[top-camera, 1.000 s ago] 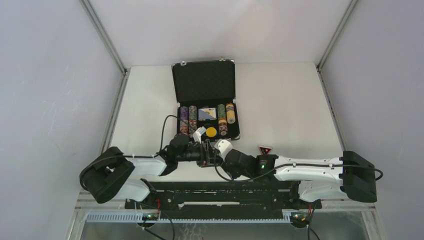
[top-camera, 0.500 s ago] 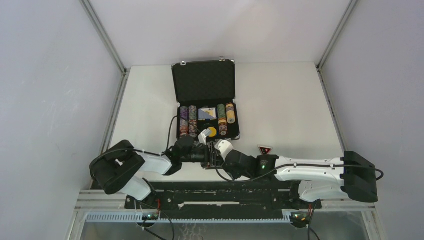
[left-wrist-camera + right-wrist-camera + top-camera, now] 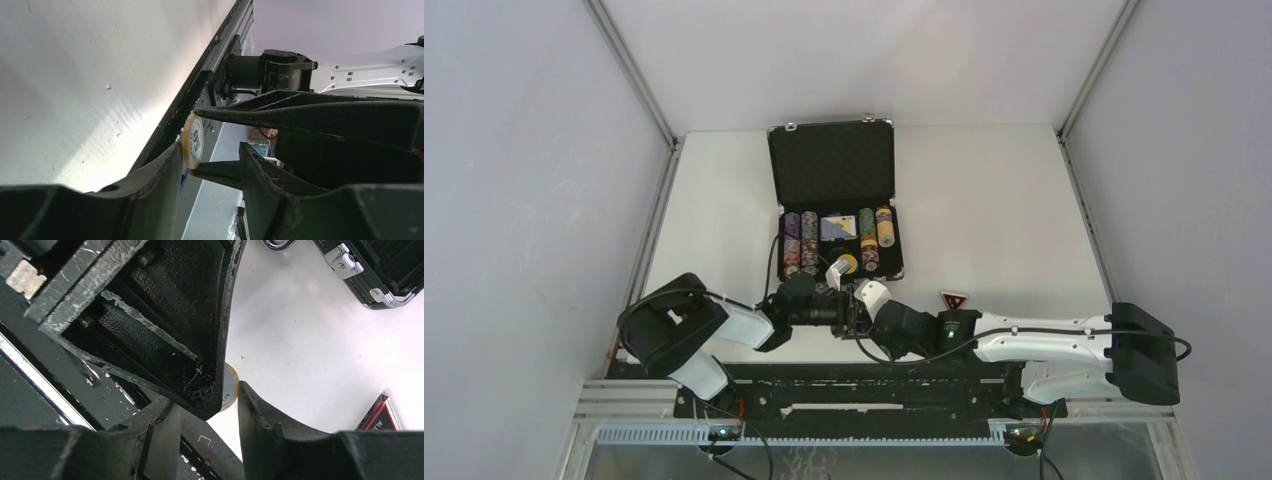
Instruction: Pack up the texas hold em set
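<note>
Right claw [image 3: 205,397] pinched yellow button [image 3: 194,141] just near of open briefcase [image 3: 830,165]; left claw [image 3: 207,150] jaws spread beside it.

Black case [image 3: 831,163] stands open at upper centre of frame on the white table [image 3: 984,200], lid toward the top edge. The tray holds chip stacks [image 3: 800,242] in rows at left and right, with a card deck [image 3: 838,228] between them. A yellow disc [image 3: 849,264] sits below the deck; a white piece overlaps its left edge. A red-black triangle token [image 3: 953,299] lies on the table, lower right of the case and apart from it. Left arm [image 3: 724,325] runs from lower left to centre, right arm [image 3: 1034,345] from lower right. Left gripper [image 3: 840,310] and right gripper [image 3: 858,314] meet tip to tip just below the case's front edge. Right jaws hold a chip; left jaws partly open.
</note>
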